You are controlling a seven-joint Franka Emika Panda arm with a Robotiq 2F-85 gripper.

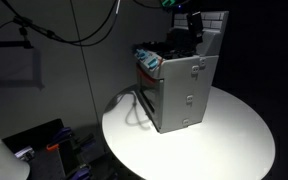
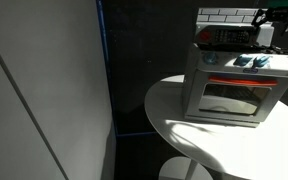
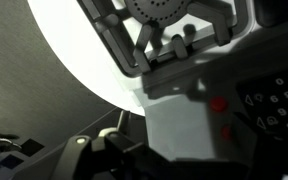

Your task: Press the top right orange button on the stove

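The grey toy stove [image 1: 181,92] stands on a round white table [image 1: 234,140]; it also shows in an exterior view [image 2: 234,90] with its oven door facing the camera. My gripper [image 1: 191,30] hangs over the stove's top by the tiled back panel, and it is also in an exterior view [image 2: 267,22]. In the wrist view the stove's grey back control panel fills the middle, with two red-orange buttons [image 3: 217,103] on its dark edge. My gripper [image 3: 184,165] is a dark mass at the bottom, jaws wide open, apart from the buttons.
Blue and white knobs sit on the stove's front panel. Cables [image 1: 74,25] hang in the dark behind the table. A dark partition [image 2: 44,90] stands beside it. The table's edge curves close to the stove [image 3: 84,50].
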